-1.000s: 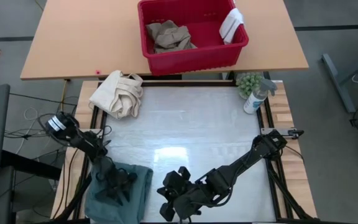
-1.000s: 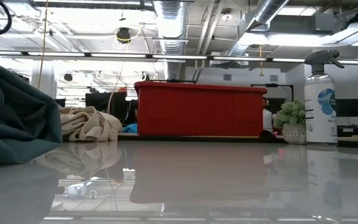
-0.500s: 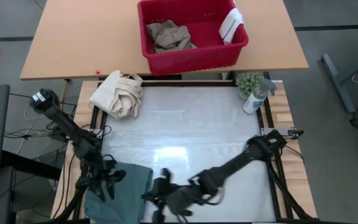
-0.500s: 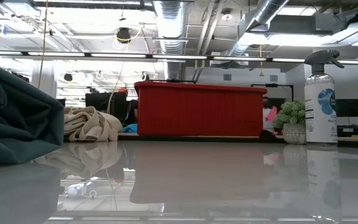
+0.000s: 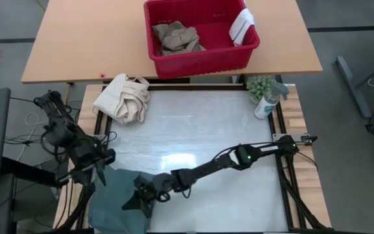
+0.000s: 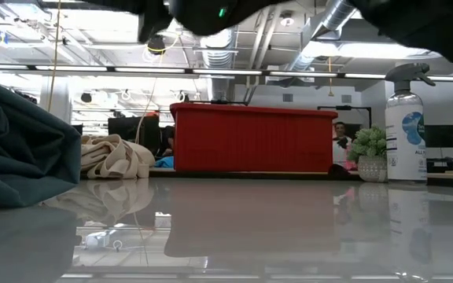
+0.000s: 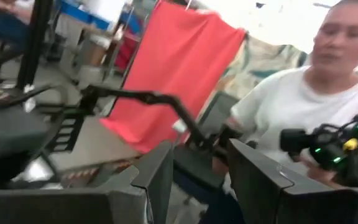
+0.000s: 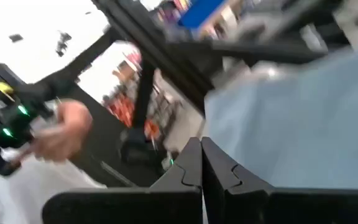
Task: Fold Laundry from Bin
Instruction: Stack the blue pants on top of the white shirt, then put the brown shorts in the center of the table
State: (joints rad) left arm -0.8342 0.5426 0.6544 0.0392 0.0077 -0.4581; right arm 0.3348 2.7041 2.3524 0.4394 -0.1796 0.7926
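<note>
The laundry's teal-green garment lies at the near left corner of the surface in the high view; tan trousers and a white cloth remain in the red bin on the far table. The right gripper, jaws shut and empty, reaches across above the garment's right part; the left gripper hangs just beyond its far left edge. The low view shows the garment heaped at left. The left wrist view shows jaws partly open, holding nothing. The right wrist view shows closed jaws pointing level at the room. To flatten well, I'd press lightly and sweep outward, avoiding bunching.
</note>
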